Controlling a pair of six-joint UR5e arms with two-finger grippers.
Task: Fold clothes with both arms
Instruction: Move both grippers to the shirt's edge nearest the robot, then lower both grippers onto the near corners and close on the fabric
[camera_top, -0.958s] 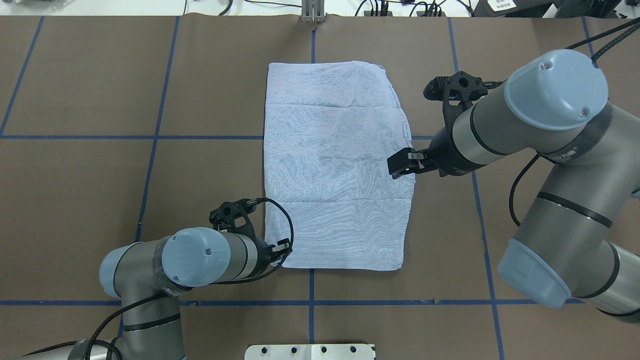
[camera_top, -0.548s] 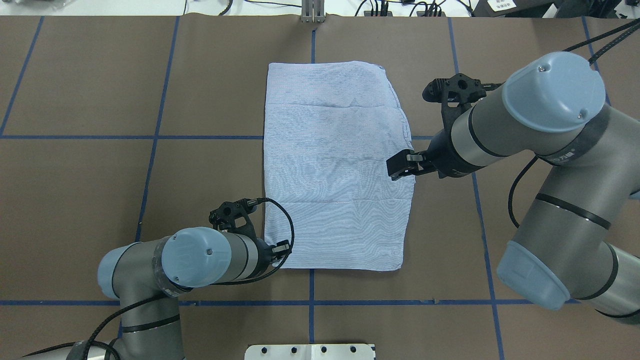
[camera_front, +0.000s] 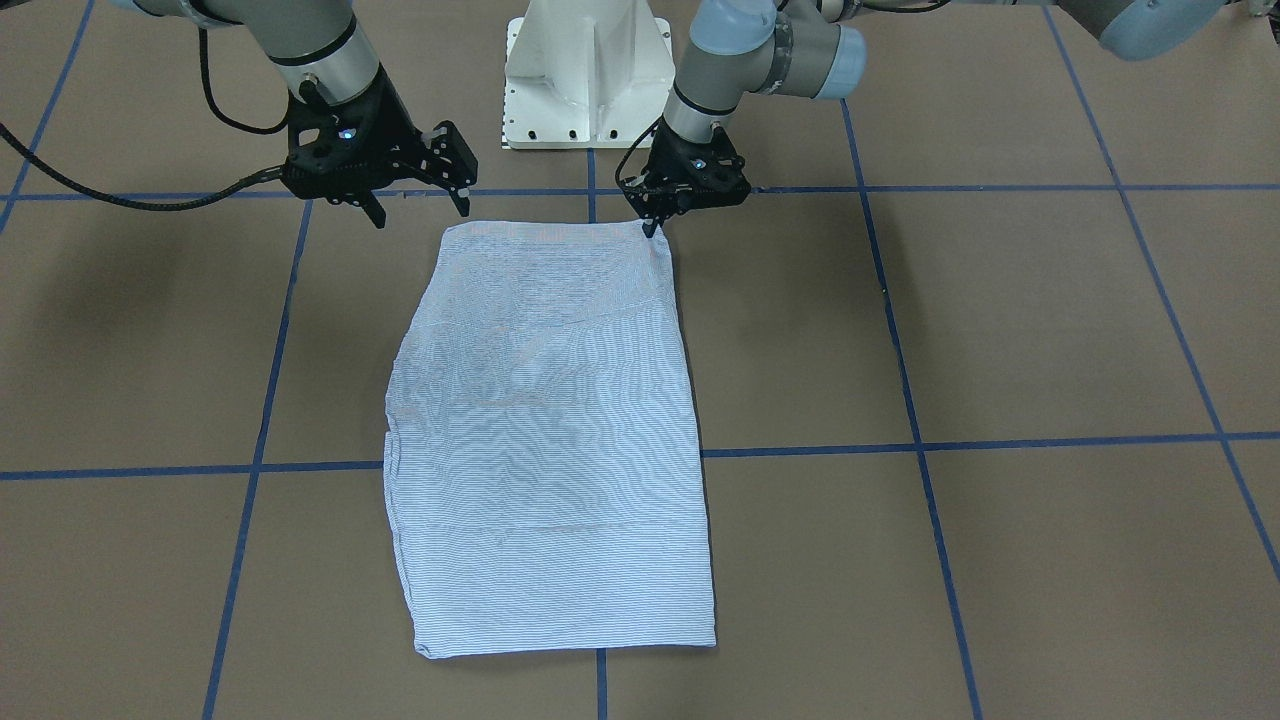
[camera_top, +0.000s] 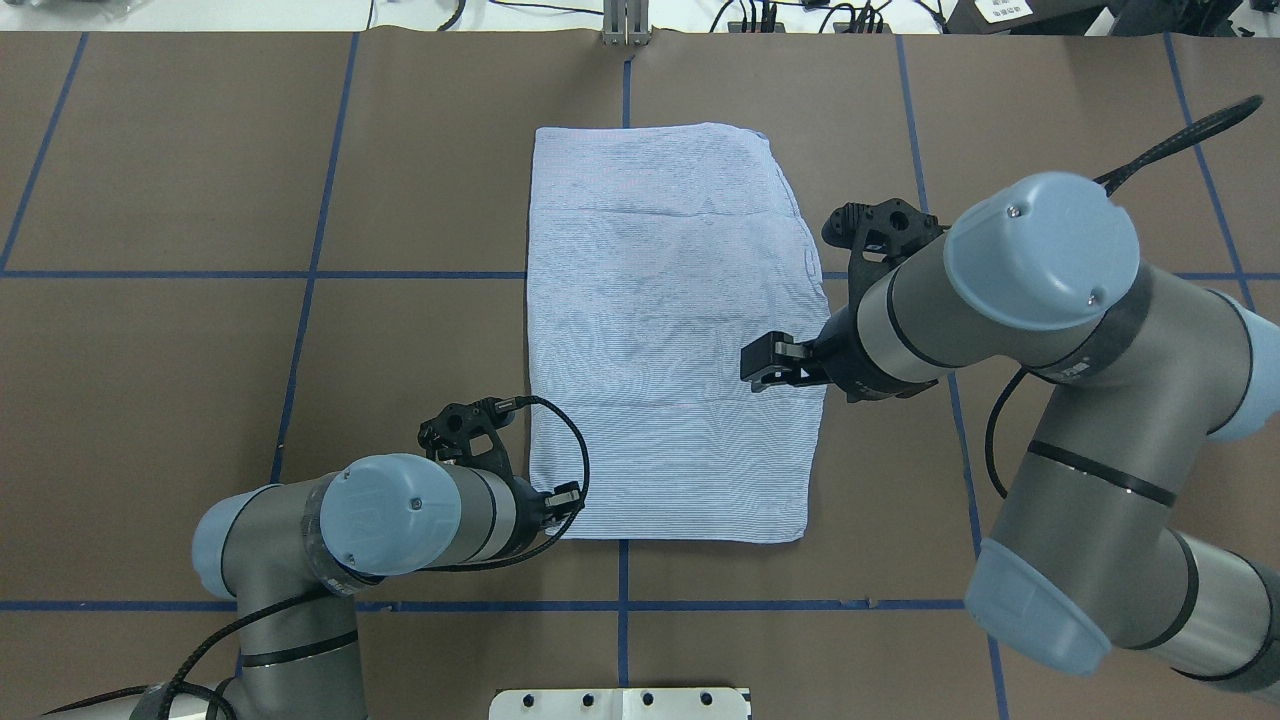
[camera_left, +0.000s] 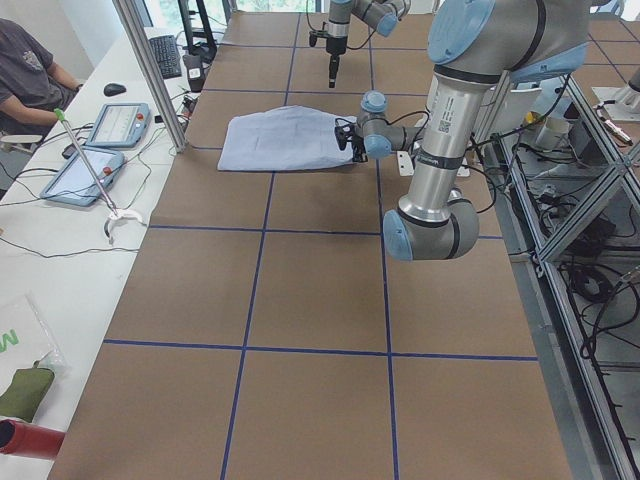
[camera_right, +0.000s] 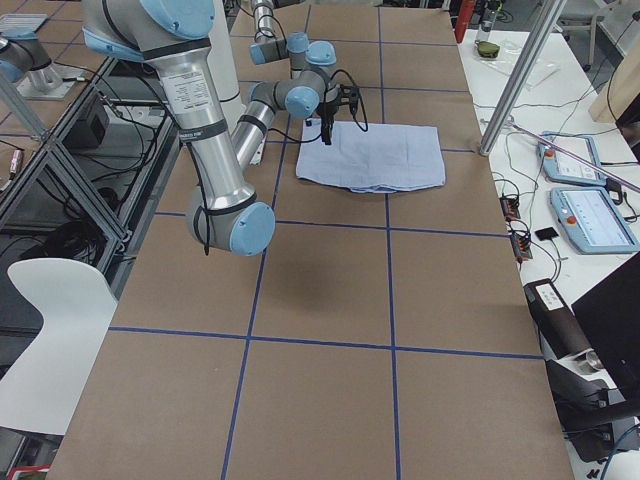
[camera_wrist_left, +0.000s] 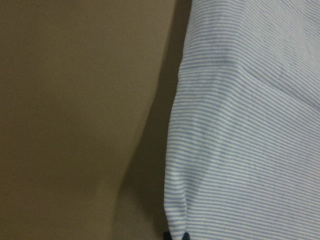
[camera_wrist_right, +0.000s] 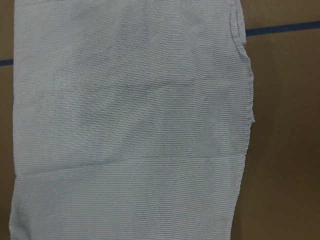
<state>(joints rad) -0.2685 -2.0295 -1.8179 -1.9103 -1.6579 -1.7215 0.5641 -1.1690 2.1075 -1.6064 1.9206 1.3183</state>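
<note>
The light blue-and-white striped shirt (camera_top: 670, 330) lies flat on the brown table, folded into a long rectangle; collar and buttons are hidden. It also shows in the front view (camera_front: 550, 430). My left gripper (camera_top: 562, 497) is low at the shirt's near left corner and shut on the cloth; the left wrist view shows dark fingertips (camera_wrist_left: 176, 236) pinching the shirt's edge (camera_wrist_left: 250, 140). My right gripper (camera_top: 762, 365) is open and empty, held above the shirt's right edge near its middle; in the front view (camera_front: 420, 205) its jaws are spread. The right wrist view shows the shirt (camera_wrist_right: 130, 125) and some of the table.
The white pedestal base (camera_front: 585, 70) stands at the table's near edge between the arms. Blue tape lines (camera_top: 300, 340) cross the table. A side table with tablets (camera_left: 115, 125) and a metal post (camera_left: 150, 70) lies beyond the far edge.
My right arm has moved toward the robot and slightly left along the shirt's right edge, gripper still open. The left gripper has stayed at the near left corner.
</note>
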